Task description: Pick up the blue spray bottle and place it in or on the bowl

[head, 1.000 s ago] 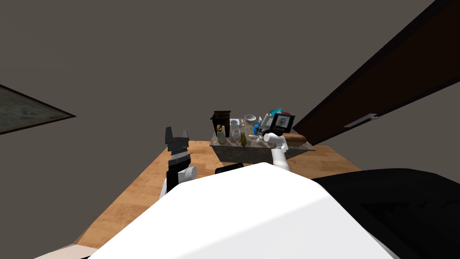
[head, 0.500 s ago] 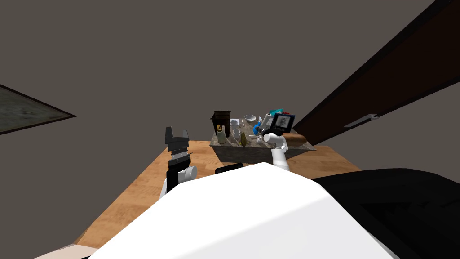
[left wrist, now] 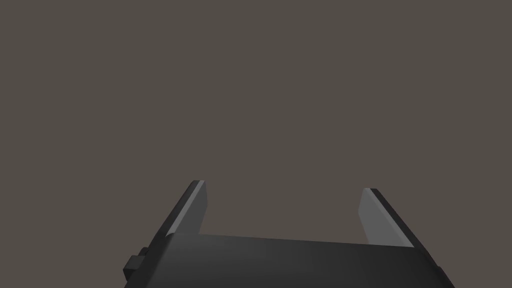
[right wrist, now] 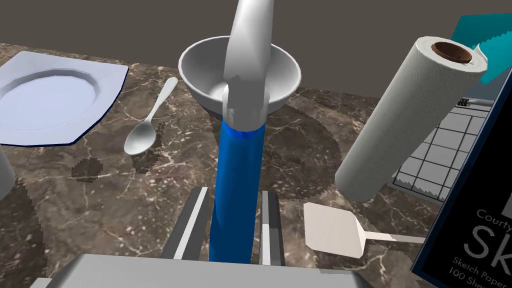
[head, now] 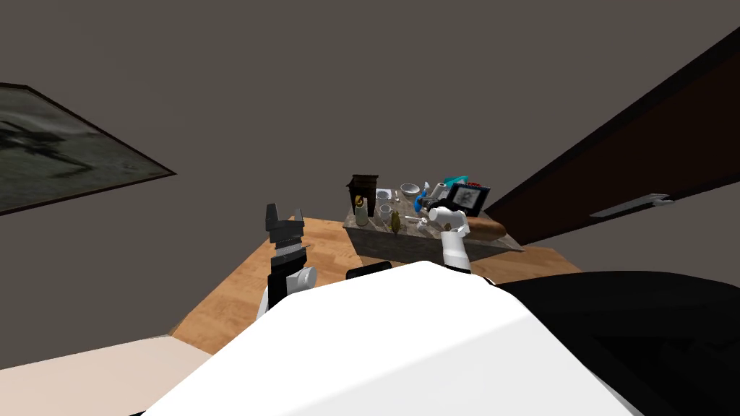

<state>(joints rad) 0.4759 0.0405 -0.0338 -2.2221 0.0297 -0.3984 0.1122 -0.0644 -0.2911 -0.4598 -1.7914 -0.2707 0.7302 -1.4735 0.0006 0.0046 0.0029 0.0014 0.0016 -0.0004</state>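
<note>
My right gripper [right wrist: 232, 225] is shut on the blue spray bottle [right wrist: 239, 175], its fingers [right wrist: 192, 225] pressing the blue body low on both sides. The bottle's grey-white spray head rises in front of a grey-white bowl [right wrist: 200, 75], which stands on the marble table top [right wrist: 100, 210] just beyond it. In the head view the right gripper [head: 428, 211] holds the bottle [head: 420, 206] over the table's right half, close to the bowl [head: 410, 190]. My left gripper [head: 284, 217] is raised to the left of the table, fingers [left wrist: 190, 210] open and holding nothing.
Around the bowl lie a white plate [right wrist: 50, 97], a spoon [right wrist: 147, 125], a leaning paper towel roll [right wrist: 405, 125], a flat white spatula [right wrist: 335, 230] and a black sketch pad [right wrist: 475, 215]. A dark box [head: 363, 195] stands at the table's left end, and a dark door [head: 636, 159] is to the right.
The whole head view has shifted, so I have moved a little: the table sits slightly further right and the wall picture looms larger. The right gripper keeps hold of the bottle.
</note>
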